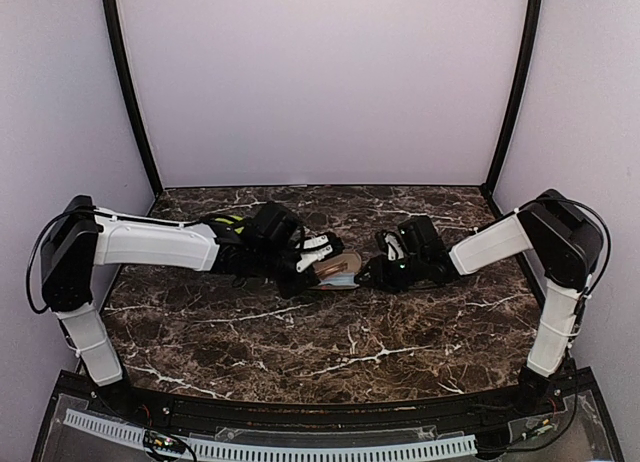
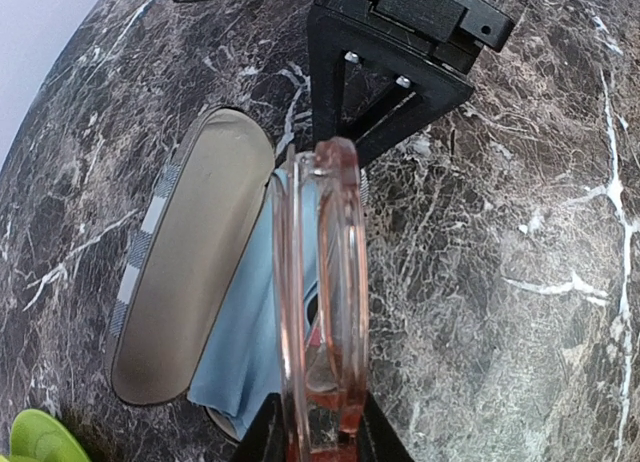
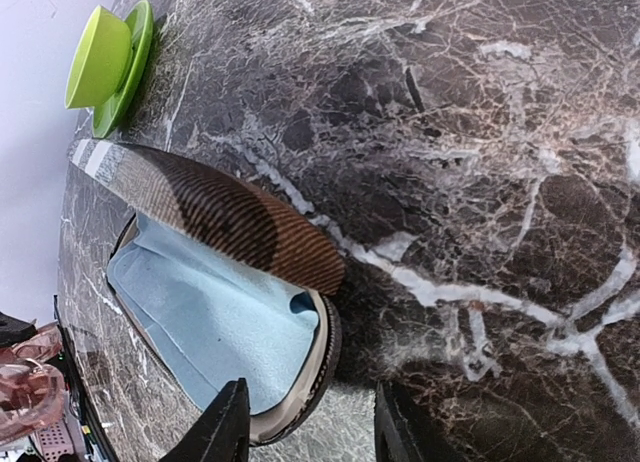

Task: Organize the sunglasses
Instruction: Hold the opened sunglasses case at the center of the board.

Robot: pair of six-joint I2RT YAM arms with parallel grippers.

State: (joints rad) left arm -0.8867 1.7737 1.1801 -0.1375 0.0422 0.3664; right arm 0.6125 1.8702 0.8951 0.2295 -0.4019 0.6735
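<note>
Pink see-through sunglasses (image 2: 322, 282) stand on edge in my left gripper (image 2: 315, 437), which is shut on their near end; they hang over the right rim of the open case (image 2: 190, 272). The case has a beige lid lining, a brown striped outside (image 3: 220, 217) and a blue cloth (image 3: 210, 322) in its base. My right gripper (image 3: 312, 422) is open, its two fingers straddling the rounded end of the case, one over the cloth and rim, the other over the table. In the top view both grippers meet at the case (image 1: 336, 270) mid-table.
A lime-green cup-like object (image 3: 105, 62) sits on the dark marble table (image 1: 330, 342) beyond the case, close to the left arm (image 1: 150, 244). Black posts and pale walls enclose the back and sides.
</note>
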